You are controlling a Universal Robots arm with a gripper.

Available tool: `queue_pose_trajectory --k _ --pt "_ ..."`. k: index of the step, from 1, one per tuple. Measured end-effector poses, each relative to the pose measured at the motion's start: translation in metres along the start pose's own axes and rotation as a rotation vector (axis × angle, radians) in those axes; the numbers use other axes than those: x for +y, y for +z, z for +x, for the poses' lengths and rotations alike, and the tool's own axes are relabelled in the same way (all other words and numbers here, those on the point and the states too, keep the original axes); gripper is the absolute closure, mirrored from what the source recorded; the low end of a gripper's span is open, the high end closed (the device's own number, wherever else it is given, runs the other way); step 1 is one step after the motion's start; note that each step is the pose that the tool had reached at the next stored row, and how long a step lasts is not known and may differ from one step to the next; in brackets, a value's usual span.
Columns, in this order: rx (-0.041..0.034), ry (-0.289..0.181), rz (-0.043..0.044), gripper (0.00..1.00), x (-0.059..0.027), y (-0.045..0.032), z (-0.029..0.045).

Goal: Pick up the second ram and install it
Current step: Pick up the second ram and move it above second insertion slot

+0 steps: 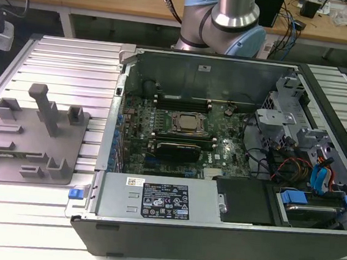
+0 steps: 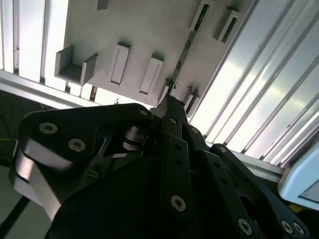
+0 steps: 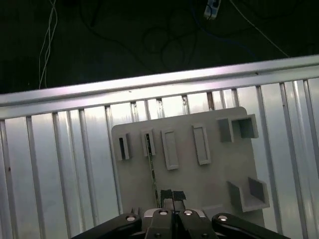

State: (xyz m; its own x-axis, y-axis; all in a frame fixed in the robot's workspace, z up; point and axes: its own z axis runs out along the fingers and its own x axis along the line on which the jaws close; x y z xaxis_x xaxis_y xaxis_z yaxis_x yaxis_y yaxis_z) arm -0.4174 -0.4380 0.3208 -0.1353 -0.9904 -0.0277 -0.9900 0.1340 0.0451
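Gripper: looks clenched on nothing in both wrist views; hangs well above the gray holder plate.
2nd ram: edge-on, 1 thin green line below the fingertips, in the plate's slots. Not yet lifted clear of them.
For the grip to come: thin-edge pinch prob. keeps the pads off the chips and leaves the contact edge free.
PC case: lid off, to the exterior view's right of the plate. The board and CPU socket face up, so access is from above.
Stage: pick still to do; install not yet.
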Motion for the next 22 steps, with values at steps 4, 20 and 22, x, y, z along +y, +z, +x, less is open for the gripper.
queue_pose_trajectory --k 4,20,22 --pt "-0.0017 -0.005 0.0129 0.92 -0.0001 0.0048 0.0002" --pt "0.002 -0.115 0.0132 0.92 -0.0032 0.0494 0.0096" --pt "0.0022 -0.119 0.013 0.92 -0.0036 0.0552 0.0108"
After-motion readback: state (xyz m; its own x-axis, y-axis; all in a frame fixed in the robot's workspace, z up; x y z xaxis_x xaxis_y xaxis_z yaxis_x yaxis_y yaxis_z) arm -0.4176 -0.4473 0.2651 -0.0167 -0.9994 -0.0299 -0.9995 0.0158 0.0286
